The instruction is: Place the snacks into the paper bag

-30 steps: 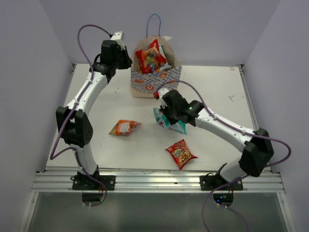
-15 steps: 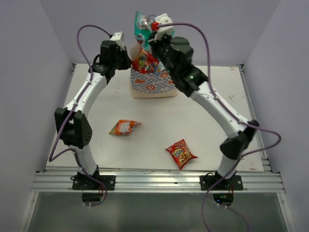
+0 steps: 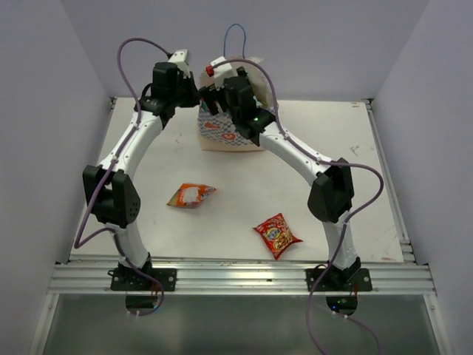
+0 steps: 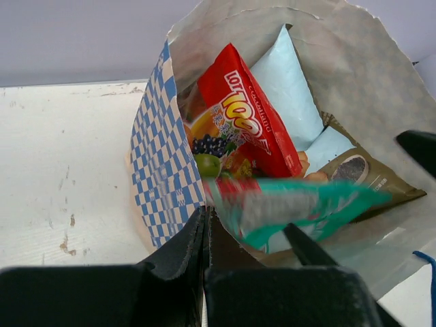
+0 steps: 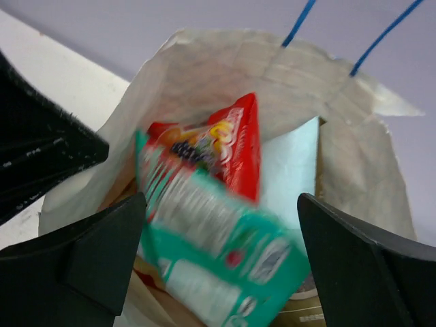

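Note:
The paper bag (image 3: pixel 222 134) stands at the back of the table, its mouth held wide. My left gripper (image 4: pixel 204 212) is shut on the bag's checked rim (image 4: pixel 160 163). Directly over the mouth hangs my right gripper (image 5: pixel 221 204), open, both fingers apart from a blurred teal-green snack (image 5: pixel 218 259) that lies loose below them inside the bag (image 5: pixel 225 68). Under it sit a red snack (image 4: pixel 252 119), a light blue one (image 4: pixel 289 82) and a brown one (image 4: pixel 361 174). An orange snack (image 3: pixel 191 195) and a red snack (image 3: pixel 277 234) lie on the table.
The bag's blue cord handles (image 5: pixel 381 34) rise behind the mouth. Grey walls close in the white table (image 3: pixel 325 140) at the back and sides. Both arms arch over the table's far half, meeting at the bag.
My right arm lifted the teal-green snack from the table, swung it up over the bag and opened; the snack now drops inside. The left arm has stayed on the rim.

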